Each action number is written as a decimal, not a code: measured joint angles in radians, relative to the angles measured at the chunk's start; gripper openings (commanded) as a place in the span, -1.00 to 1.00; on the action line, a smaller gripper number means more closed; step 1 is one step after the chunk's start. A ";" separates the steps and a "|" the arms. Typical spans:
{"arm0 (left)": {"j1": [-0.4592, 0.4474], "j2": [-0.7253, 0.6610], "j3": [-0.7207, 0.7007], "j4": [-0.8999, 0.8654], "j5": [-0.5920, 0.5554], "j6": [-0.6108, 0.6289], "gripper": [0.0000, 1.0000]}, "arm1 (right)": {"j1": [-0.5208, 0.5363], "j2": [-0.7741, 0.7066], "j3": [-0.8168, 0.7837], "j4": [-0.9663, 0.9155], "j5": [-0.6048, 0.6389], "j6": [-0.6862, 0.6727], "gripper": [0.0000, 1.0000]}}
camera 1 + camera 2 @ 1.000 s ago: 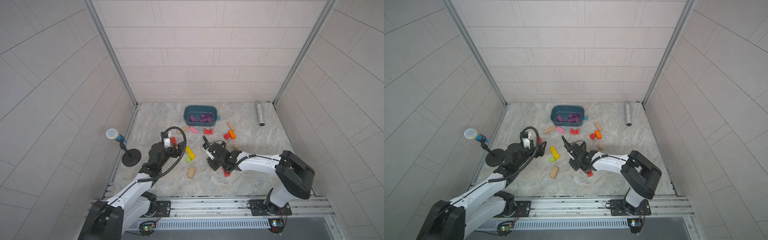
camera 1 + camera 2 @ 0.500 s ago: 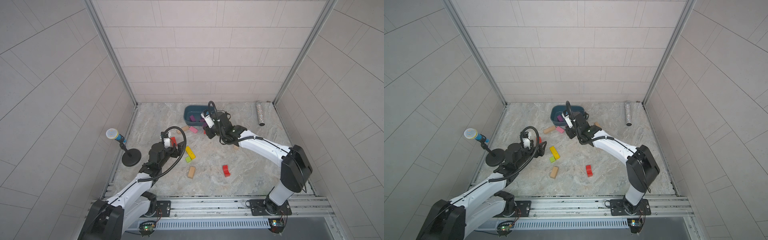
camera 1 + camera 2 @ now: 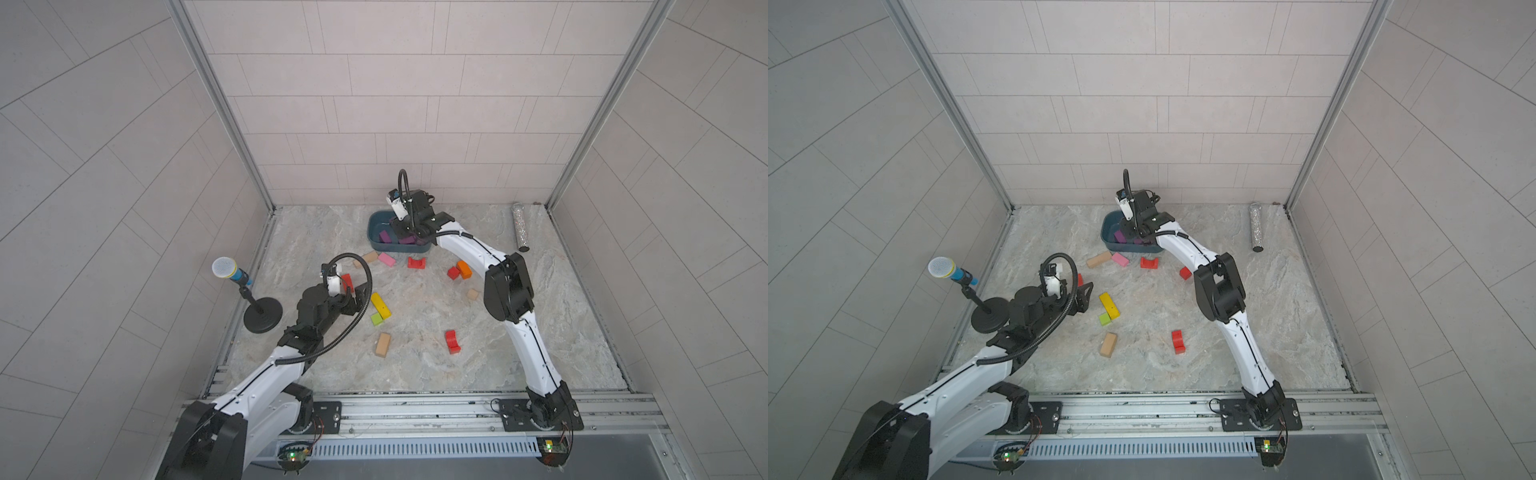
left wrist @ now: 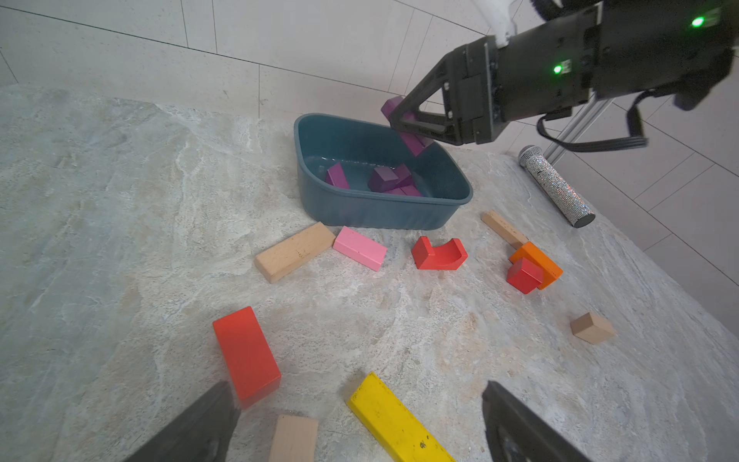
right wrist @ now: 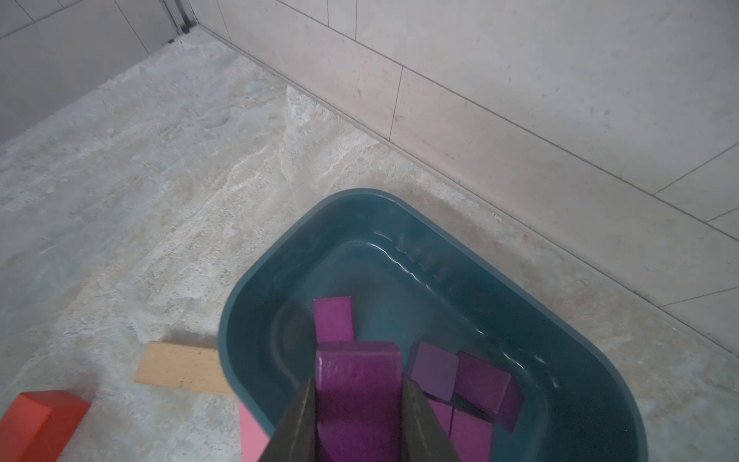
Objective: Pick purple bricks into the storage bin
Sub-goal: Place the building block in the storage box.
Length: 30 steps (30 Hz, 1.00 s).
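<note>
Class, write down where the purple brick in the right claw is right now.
In the left wrist view, the purple brick is clamped in the right claw above the storage bin near the back wall, over other purple bricks inside.

Both arms wear glossy white shells, the left arm (image 3: 257, 382) and the right arm (image 3: 534, 349) alike, with chunky black joint housings. A black corrugated cable (image 3: 370, 286) arcs off the left wrist. Green status lights (image 4: 558, 69) glow on the black body behind the right gripper (image 5: 358, 386), whose fingers are dark wedges.
</note>
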 measured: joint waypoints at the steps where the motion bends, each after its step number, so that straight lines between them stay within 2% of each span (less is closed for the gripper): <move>1: 0.000 0.001 0.000 0.000 -0.001 0.000 1.00 | -0.003 0.036 0.056 -0.025 -0.002 -0.002 -1.00; 5: 0.000 0.013 0.000 0.002 -0.003 0.000 1.00 | -0.006 0.140 0.224 -0.097 -0.018 -0.004 -1.00; 8: 0.000 0.026 0.000 0.004 -0.003 0.000 1.00 | -0.005 0.177 0.272 -0.109 -0.027 0.002 -1.00; 19: 0.000 0.030 0.000 0.004 -0.003 0.001 1.00 | -0.005 0.300 0.307 -0.093 -0.039 0.024 -1.00; 30: 0.000 0.028 0.000 0.004 -0.006 0.001 0.99 | -0.008 0.317 0.311 -0.077 -0.045 0.028 -1.00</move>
